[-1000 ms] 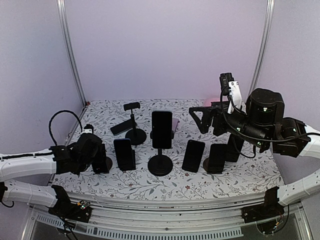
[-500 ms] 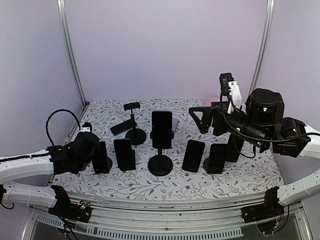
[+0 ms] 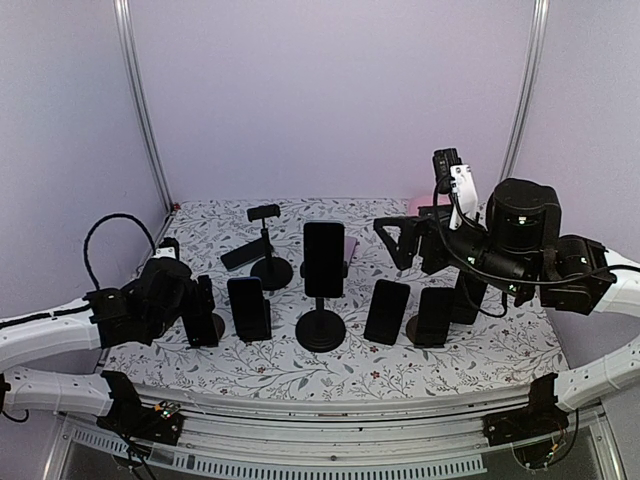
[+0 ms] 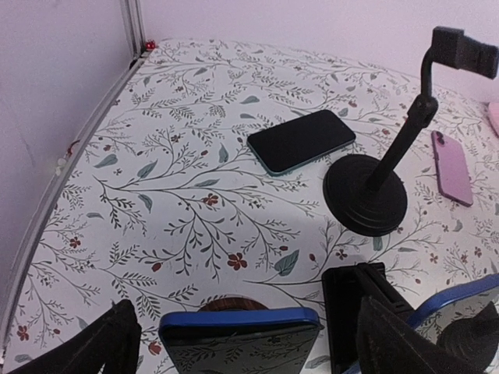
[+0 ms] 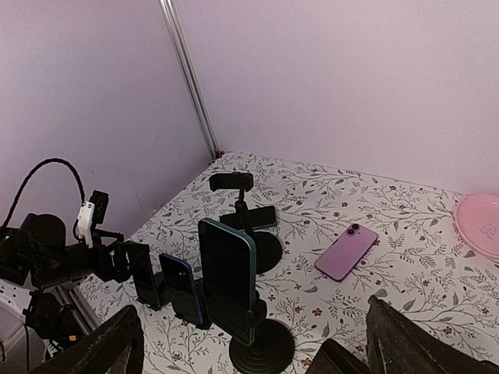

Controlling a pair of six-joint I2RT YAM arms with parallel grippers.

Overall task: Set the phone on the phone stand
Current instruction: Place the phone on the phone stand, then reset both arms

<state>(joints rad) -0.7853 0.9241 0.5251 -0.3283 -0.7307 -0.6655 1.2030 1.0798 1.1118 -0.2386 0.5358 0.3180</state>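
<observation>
We are looking at the left gripper [image 4: 245, 331] with its fingers [image 4: 101, 351] spread wide on either side of a blue-edged phone [image 4: 240, 336]. That phone is standing upright on the leftmost phone stand [image 3: 216, 326], near the front left of the flowered table [image 3: 300, 370]. A gap is showing between the phone and the finger on its left. On the other side a dark shape is crowding in, and we cannot tell whether anything is touching there.

Just beside it to the right, a second blue phone [image 3: 248, 308] is leaning on its own stand. Farther back, a dark phone [image 4: 302, 141] is lying flat on the cloth just beside the round base of an empty clamp stand [image 4: 374, 195]. A pink phone [image 4: 452, 167] is lying flat beyond that.

The right gripper [image 5: 251, 323] is hanging high over the right half of the table, its fingers [image 5: 109, 347] also spread wide and holding nothing. Below it we are seeing a tall stand [image 5: 265, 354] carrying an upright phone [image 5: 226, 273]. A pink plate [image 5: 479, 222] is sitting at the far right edge.
</observation>
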